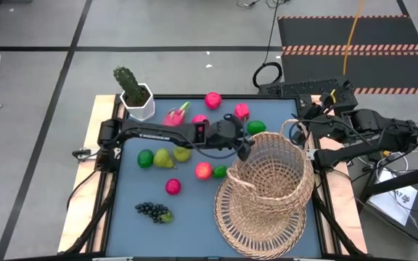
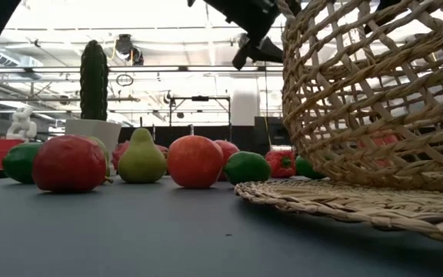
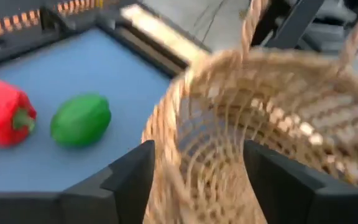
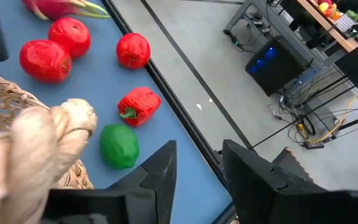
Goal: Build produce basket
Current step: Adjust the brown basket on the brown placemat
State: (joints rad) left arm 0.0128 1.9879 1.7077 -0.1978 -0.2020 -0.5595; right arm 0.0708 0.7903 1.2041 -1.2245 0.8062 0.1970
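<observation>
The tan wicker basket (image 1: 274,170) sits tilted at the table's right, its mouth toward the left arm, on a flat woven disc (image 1: 256,226). My left gripper (image 3: 197,180) is open at the basket's left rim (image 3: 166,118), one finger outside the wall and one over the inside. My right gripper (image 4: 201,180) is open beside the basket's twisted handle (image 4: 48,140), with nothing between its fingers. Produce lies on the blue mat: a red pepper (image 1: 242,111), a lime (image 1: 256,127), pears (image 1: 164,157), a red apple (image 1: 203,170) and grapes (image 1: 154,211). My left gripper stands astride the basket's rim (image 3: 169,134), coming level from the table's left; the view is blurred and I cannot tell whether a finger touches the wicker. My right gripper has the handle (image 4: 73,124) next to the outer side of one finger (image 4: 160,168); whether they touch I cannot tell.
A potted cactus (image 1: 133,90) in a white pot stands at the far left corner. A dragon fruit (image 1: 176,116) and a pink apple (image 1: 212,99) lie along the far edge. The near left of the mat holds the grapes and a pink apple. Cables and equipment lie beyond the right edge.
</observation>
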